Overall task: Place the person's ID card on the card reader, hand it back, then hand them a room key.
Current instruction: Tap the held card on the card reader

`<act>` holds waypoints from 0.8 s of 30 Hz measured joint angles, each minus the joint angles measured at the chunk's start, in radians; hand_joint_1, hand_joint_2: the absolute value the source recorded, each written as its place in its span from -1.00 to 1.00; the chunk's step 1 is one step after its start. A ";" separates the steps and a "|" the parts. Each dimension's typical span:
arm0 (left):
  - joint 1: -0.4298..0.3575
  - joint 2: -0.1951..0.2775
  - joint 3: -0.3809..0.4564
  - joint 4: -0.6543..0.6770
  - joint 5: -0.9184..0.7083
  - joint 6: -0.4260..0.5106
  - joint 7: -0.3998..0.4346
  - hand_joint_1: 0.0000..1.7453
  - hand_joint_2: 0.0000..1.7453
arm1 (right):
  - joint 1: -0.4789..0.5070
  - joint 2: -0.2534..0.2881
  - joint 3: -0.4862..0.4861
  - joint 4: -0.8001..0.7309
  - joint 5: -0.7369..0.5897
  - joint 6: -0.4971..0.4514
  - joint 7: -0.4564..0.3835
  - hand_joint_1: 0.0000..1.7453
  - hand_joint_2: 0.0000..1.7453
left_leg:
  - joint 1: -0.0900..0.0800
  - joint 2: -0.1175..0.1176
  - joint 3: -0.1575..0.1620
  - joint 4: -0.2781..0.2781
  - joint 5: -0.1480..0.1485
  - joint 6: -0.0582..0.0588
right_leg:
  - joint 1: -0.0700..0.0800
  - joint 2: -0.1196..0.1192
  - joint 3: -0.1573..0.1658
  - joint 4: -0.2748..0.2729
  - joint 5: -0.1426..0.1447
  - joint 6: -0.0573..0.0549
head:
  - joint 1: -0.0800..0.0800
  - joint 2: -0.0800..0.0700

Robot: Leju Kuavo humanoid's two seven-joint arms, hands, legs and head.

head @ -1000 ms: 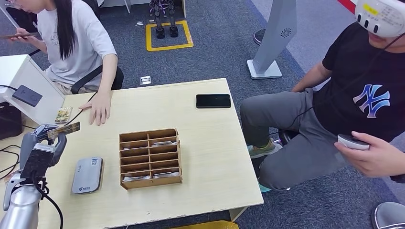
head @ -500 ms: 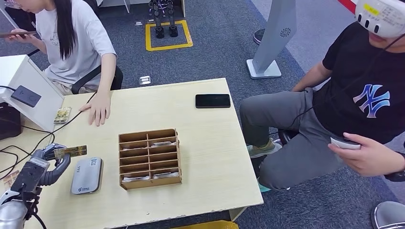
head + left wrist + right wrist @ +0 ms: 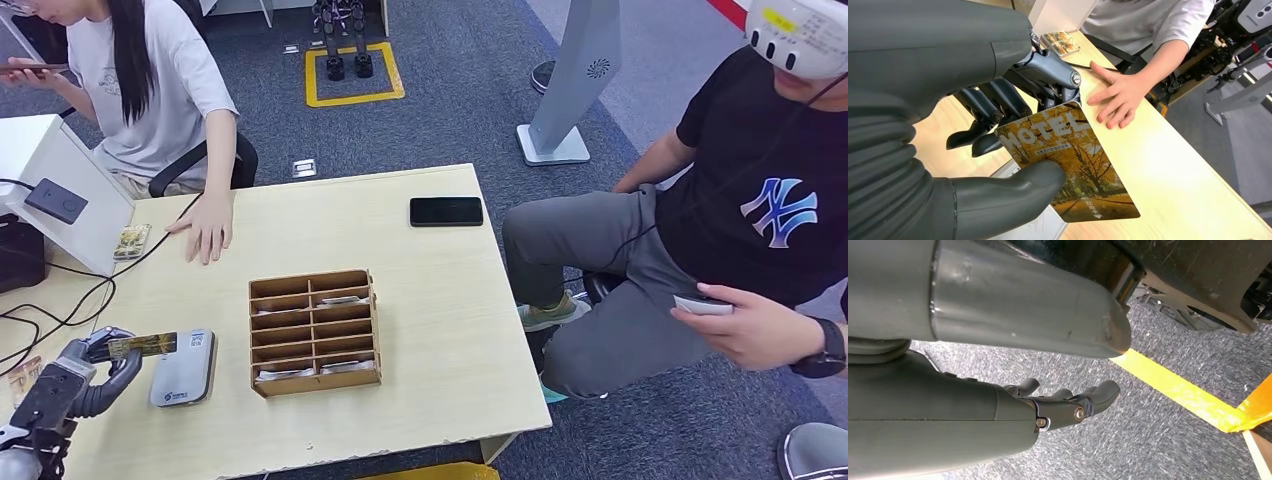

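card: hotel-print card (image 3: 1068, 165) held flat, pinched in the left hand (image 3: 75, 375); in the head view the card (image 3: 142, 346) sits over the near-left part of the bench, its far end above the left edge of the card reader (image 3: 184, 367); can't tell if it touches the reader
left fingers: thumb (image 3: 1013, 192) pressed on the card's top face, darker fingers (image 3: 998, 102) curled under and behind it; clamped on the card
left arm: comes in low at the near-left corner, forearm angled up toward the reader, hand just left of it
card reader: grey, flat on the bench, near the front-left, just left of the wooden tray (image 3: 314, 331)
tray: slotted wooden box mid-bench, some slots hold cards; small gap between it and the reader
right hand: (image 3: 1068, 400) hangs over grey carpet beside yellow floor tape (image 3: 1188, 395); fingers slightly apart, loosely extended, holding nothing
person's hand: (image 3: 205, 228) flat on the bench at the far-left, well apart from the robot's hand; open bench between them
second card: small printed card (image 3: 131, 241) at the far-left edge, just beside that hand
phone: black phone (image 3: 446, 211) at the far-right side, well clear
bench: light wood (image 3: 440, 330), right half bare; cables (image 3: 60, 300) trail along the left edge near the left arm
seated person: at the right with a headset, holding a controller (image 3: 702, 304), off the bench
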 joint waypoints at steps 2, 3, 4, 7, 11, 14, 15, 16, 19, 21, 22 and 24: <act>0.016 0.001 0.000 -0.012 0.002 -0.004 0.001 1.00 1.00 | 0.000 0.000 -0.006 0.000 0.003 0.001 0.000 -1.00 -1.00 | 0.000 0.000 0.000 0.000 0.000 0.000 | 0.000 0.000 0.000 0.000 0.000 0.000 | 0.000 0.000; 0.021 0.001 0.000 -0.016 -0.002 -0.004 0.004 1.00 1.00 | 0.000 0.000 -0.008 0.000 0.003 0.001 0.000 -1.00 -1.00 | 0.000 0.000 0.000 0.000 0.000 0.000 | 0.000 0.000 0.000 0.000 0.000 0.000 | 0.000 0.000; 0.024 0.001 0.000 -0.019 -0.010 -0.003 0.009 1.00 1.00 | -0.001 0.000 -0.010 0.000 0.004 0.001 0.000 -1.00 -1.00 | 0.000 0.000 0.000 0.000 0.000 0.000 | 0.000 -0.001 0.000 0.000 0.000 0.000 | 0.000 0.000; 0.028 -0.004 -0.004 -0.020 -0.054 0.018 0.021 1.00 1.00 | -0.001 0.000 -0.014 0.000 0.004 0.000 -0.001 -1.00 -1.00 | 0.000 0.000 0.000 0.000 0.000 0.000 | 0.000 -0.001 0.000 0.000 0.000 0.000 | 0.000 0.000; 0.031 -0.014 -0.014 -0.018 -0.103 0.051 0.029 1.00 1.00 | -0.001 0.000 -0.019 0.000 0.005 -0.002 0.000 -1.00 -1.00 | 0.000 0.000 0.000 0.000 0.000 0.000 | 0.000 -0.001 0.000 0.000 0.000 0.000 | 0.000 0.000; 0.031 -0.018 -0.019 -0.016 -0.108 0.055 0.030 1.00 1.00 | -0.001 0.000 -0.020 0.000 0.005 -0.003 -0.001 -1.00 -1.00 | 0.000 0.000 0.000 0.000 0.000 0.000 | 0.000 -0.001 0.000 0.000 0.000 0.000 | 0.000 0.000; 0.032 -0.019 -0.022 -0.015 -0.109 0.056 0.030 1.00 1.00 | -0.001 0.000 -0.020 0.000 0.005 -0.003 -0.001 -1.00 -1.00 | 0.000 0.000 0.000 0.000 0.000 0.000 | 0.000 -0.001 0.000 0.000 0.000 0.000 | 0.000 0.000; 0.032 -0.019 -0.024 -0.014 -0.110 0.058 0.030 1.00 1.00 | -0.001 0.000 -0.020 0.000 0.005 -0.003 0.000 -1.00 -1.00 | 0.000 0.000 0.000 0.000 0.000 0.000 | 0.000 -0.001 0.000 0.000 0.000 0.000 | 0.000 0.000; 0.033 -0.026 -0.029 -0.010 -0.135 0.085 0.033 1.00 1.00 | -0.001 0.000 -0.020 0.000 0.005 -0.002 0.005 -1.00 -1.00 | 0.000 0.000 0.000 0.000 0.000 0.000 | 0.000 -0.001 0.000 0.000 0.000 0.000 | 0.000 0.000; 0.033 -0.036 -0.033 -0.001 -0.173 0.123 0.039 1.00 1.00 | -0.001 0.000 -0.021 0.000 0.006 -0.001 0.006 -1.00 -1.00 | 0.000 0.000 0.000 0.000 0.000 0.000 | 0.000 -0.001 0.000 0.000 0.000 0.000 | 0.000 0.000; 0.031 -0.043 -0.038 0.007 -0.195 0.144 0.044 1.00 1.00 | -0.001 0.000 -0.021 0.000 0.007 -0.001 0.005 -1.00 -1.00 | 0.000 0.000 0.000 0.000 0.000 0.000 | 0.000 -0.001 0.000 0.000 0.000 0.000 | 0.000 0.000; 0.022 -0.055 -0.049 0.025 -0.236 0.176 0.054 1.00 1.00 | -0.001 0.000 -0.021 0.000 0.010 -0.002 0.003 -1.00 -1.00 | 0.000 -0.001 0.000 0.000 0.000 0.000 | 0.000 -0.001 0.000 0.000 0.000 0.000 | 0.000 0.000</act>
